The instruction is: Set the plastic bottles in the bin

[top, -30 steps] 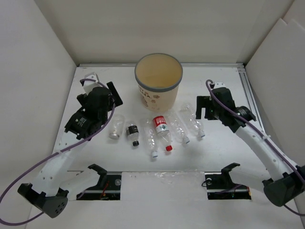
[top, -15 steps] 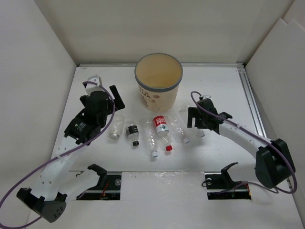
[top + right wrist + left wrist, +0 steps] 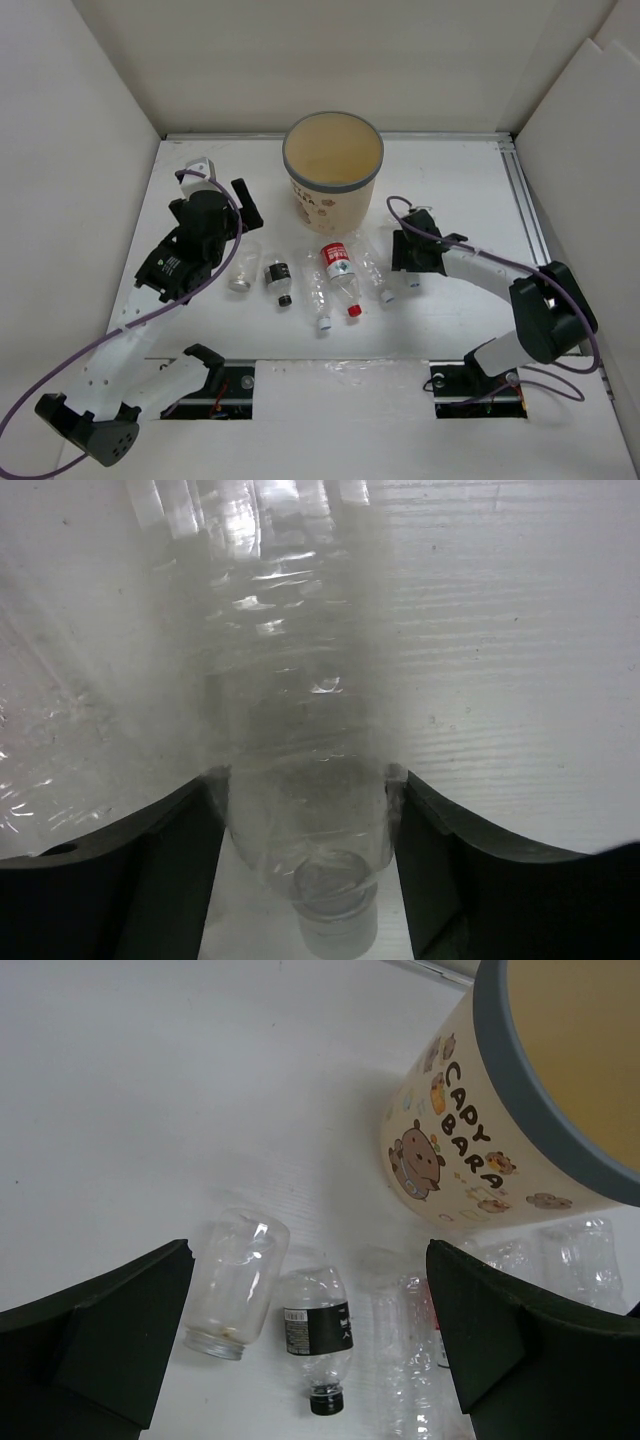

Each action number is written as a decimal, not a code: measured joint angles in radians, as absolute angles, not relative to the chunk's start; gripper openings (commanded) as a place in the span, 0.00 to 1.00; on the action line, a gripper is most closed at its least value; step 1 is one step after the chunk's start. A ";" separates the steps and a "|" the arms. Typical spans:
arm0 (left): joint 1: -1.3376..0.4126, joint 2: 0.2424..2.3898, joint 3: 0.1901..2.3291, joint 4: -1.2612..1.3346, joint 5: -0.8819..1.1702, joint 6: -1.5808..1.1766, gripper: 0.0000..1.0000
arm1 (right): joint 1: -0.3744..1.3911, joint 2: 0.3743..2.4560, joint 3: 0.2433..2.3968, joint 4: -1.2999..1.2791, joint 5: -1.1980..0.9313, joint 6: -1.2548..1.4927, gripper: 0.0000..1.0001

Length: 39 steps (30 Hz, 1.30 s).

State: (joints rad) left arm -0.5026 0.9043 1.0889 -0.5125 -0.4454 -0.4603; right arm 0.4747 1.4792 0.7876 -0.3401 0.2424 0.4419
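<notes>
The tan bin (image 3: 325, 205) stands at the back centre. Several plastic bottles lie in a row in front of it: a silver-capped one (image 3: 243, 268), a black-labelled one (image 3: 278, 276), a clear one (image 3: 317, 293), a red-labelled one (image 3: 339, 266) and two more clear ones (image 3: 376, 272). My right gripper (image 3: 408, 258) is low over the rightmost clear bottle (image 3: 300, 730), and both fingers press its sides near the white cap. My left gripper (image 3: 308, 1255) hangs open above the silver-capped bottle (image 3: 235, 1285) and the black-labelled bottle (image 3: 315, 1330), holding nothing.
White walls enclose the table on the left, back and right. A metal rail (image 3: 527, 215) runs along the right side. The bin's printed side (image 3: 460, 1150) rises within the left gripper's view.
My right arm has swung left and down onto the rightmost bottle, and its jaws have closed against it. The left arm shifted slightly at first, then stayed still and open.
</notes>
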 measured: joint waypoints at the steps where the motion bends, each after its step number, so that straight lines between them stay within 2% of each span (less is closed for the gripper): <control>1: -0.503 0.905 1.089 -0.513 -0.445 -0.460 1.00 | 0.475 1.478 0.788 -0.339 0.244 0.444 0.54; 2: -0.503 0.905 1.089 -0.513 -0.445 -0.460 1.00 | 0.475 1.477 0.788 -0.339 0.247 0.447 0.40; 4: -0.503 0.905 1.089 -0.513 -0.445 -0.460 1.00 | 0.474 1.465 0.787 -0.340 0.254 0.448 0.38; 5: -0.503 0.905 1.089 -0.513 -0.445 -0.461 1.00 | 0.474 1.454 0.786 -0.343 0.256 0.451 0.28; 6: -0.503 0.906 1.089 -0.513 -0.445 -0.461 1.00 | 0.474 1.441 0.786 -0.348 0.258 0.450 0.25; 14: -0.503 0.939 1.153 -0.526 -0.386 -0.453 1.00 | 0.475 1.252 0.829 -0.475 0.310 0.453 0.23; 19: -0.518 0.999 1.299 -0.512 -0.224 -0.418 1.00 | 0.492 1.067 0.967 -0.532 0.315 0.442 0.23; 25: -0.548 1.106 1.472 -0.427 0.071 -0.371 1.00 | 0.564 0.889 1.084 -0.459 0.180 0.391 0.20; 31: -0.557 1.169 1.478 -0.333 0.294 -0.357 1.00 | 0.668 0.888 1.114 -0.368 0.036 0.344 0.20; 39: -0.589 1.201 1.474 -0.210 0.480 -0.356 1.00 | 0.824 1.042 1.153 -0.287 -0.070 0.303 0.20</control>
State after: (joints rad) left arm -0.5892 1.2011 1.4742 -0.2096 0.4801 -0.3557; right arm 0.8242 1.0420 1.1534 -0.2871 -0.0700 0.3027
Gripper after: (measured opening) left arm 0.997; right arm 0.505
